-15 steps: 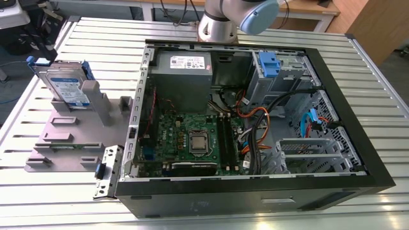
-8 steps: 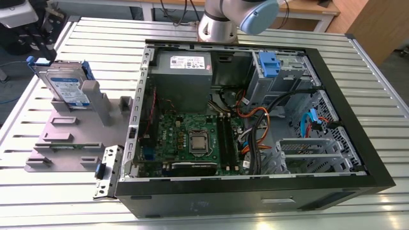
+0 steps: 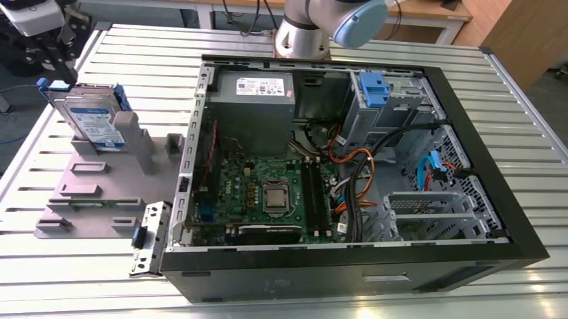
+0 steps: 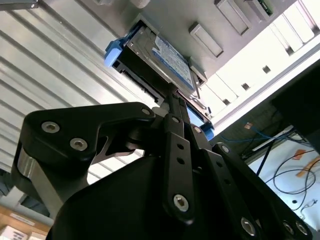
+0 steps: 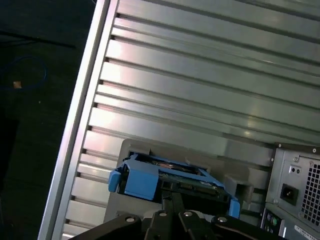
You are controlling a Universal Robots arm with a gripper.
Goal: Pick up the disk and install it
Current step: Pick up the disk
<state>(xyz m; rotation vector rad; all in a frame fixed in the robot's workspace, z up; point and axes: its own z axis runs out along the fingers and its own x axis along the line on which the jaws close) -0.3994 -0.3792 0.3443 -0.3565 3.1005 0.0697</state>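
Observation:
The disk point(image 3: 92, 123), a silver drive with a white-and-blue label in a blue carrier frame, stands on edge in a slot of the grey fixture plate point(image 3: 89, 199) at the exterior view's left. My gripper point(image 3: 53, 66) hangs just above the disk's upper end, by its blue tab. In the second wrist view the disk point(image 4: 167, 57) lies straight ahead of the black fingers point(image 4: 173, 107). They run together to a point at its edge, with no gap showing. The first wrist view has the disk's blue end point(image 5: 145, 180) right past the fingertips point(image 5: 172, 200). The disk rests in the fixture.
An open computer case point(image 3: 355, 166) takes up the middle and the exterior view's right. Inside it are a motherboard, a grey power supply point(image 3: 253, 93), cables and a blue-latched drive bay point(image 3: 373, 90). The slatted metal table point(image 3: 266, 292) ends close beside the fixture.

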